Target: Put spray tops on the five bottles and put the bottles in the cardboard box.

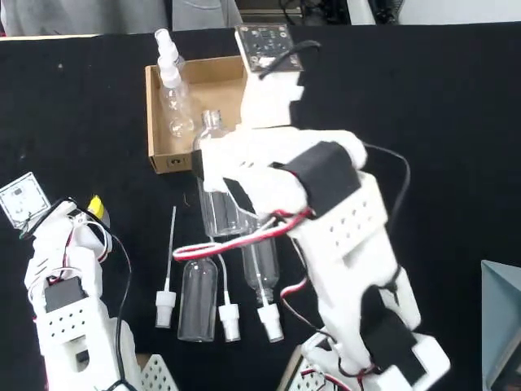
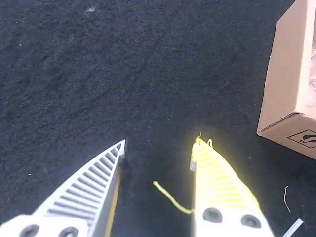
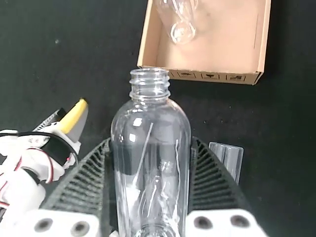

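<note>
An uncapped clear bottle (image 3: 150, 123) is held in the right gripper (image 3: 150, 143), whose dark jaws are closed against the bottle's two sides. The bottle's long axis runs straight out from the gripper, with the open neck leading and aimed at the cardboard box (image 3: 197, 76). In the right wrist view the neck is seen just short of the box's near wall. Two capped bottles (image 1: 172, 90) already lie inside the box.

The left gripper (image 2: 160, 142) is part open with nothing between its white and yellow fingers. It is placed low over the bare black table (image 2: 98, 74), beside the box's corner and off to the held bottle's side.

Three spray tops are laid on the table near the arm bases, well behind the held bottle's neck. The spray top nearest the left arm (image 1: 165, 306) lies with its dip tube pointing away from the bases, toward the box. Two further uncapped bottles (image 1: 198, 300) are laid among the tops.

The held bottle is judged not ready for the box, as no top has been fitted. The empty left gripper is the freer and nearer one to fetch a top, and the tube would have to be lined up with the neck's axis
</note>
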